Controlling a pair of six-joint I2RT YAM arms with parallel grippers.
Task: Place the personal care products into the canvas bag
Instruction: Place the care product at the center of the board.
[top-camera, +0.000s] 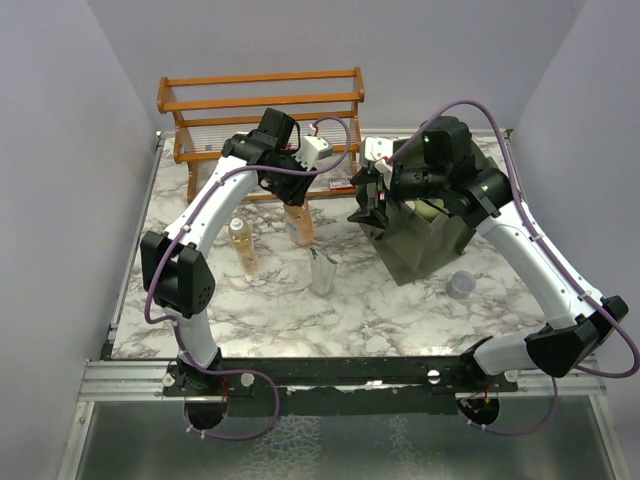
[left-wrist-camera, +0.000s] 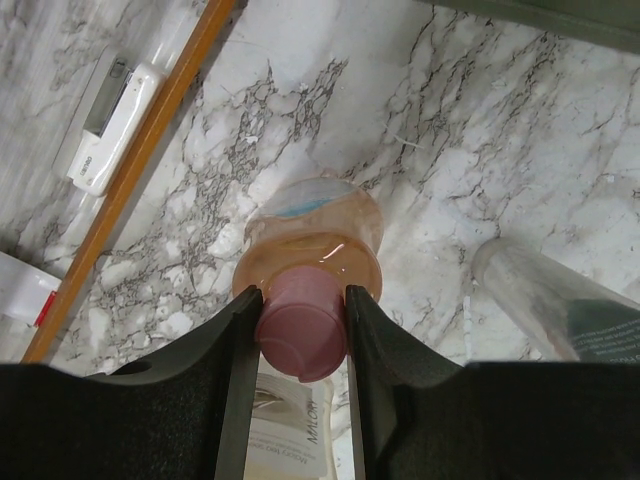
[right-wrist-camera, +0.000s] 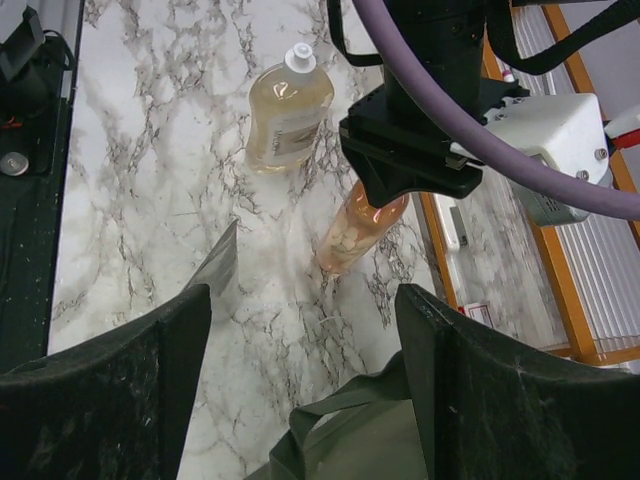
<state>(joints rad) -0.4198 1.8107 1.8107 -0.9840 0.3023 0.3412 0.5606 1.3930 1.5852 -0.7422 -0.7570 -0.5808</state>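
Marbled worktop (top-camera: 400, 310), wooden rack (top-camera: 260, 100) at far edge. Left pincer (left-wrist-camera: 302, 300) clamped on pink cap (left-wrist-camera: 302, 335) of peach bottle (left-wrist-camera: 315, 235) standing near centre. Right pincer (right-wrist-camera: 305, 305) spread wide above left edge of olive canvas bag (top-camera: 420, 240). Silver tube (top-camera: 324, 272), amber bottle (top-camera: 242, 243) nearer, left of bag.

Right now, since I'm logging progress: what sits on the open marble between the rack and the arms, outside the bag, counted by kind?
Bottles: 2 (peach bottle, clamped at its pink cap in the left gripper; pale yellow bottle, standing upright)
Silver tube: 1
Lavender jar: 1
Total: 4
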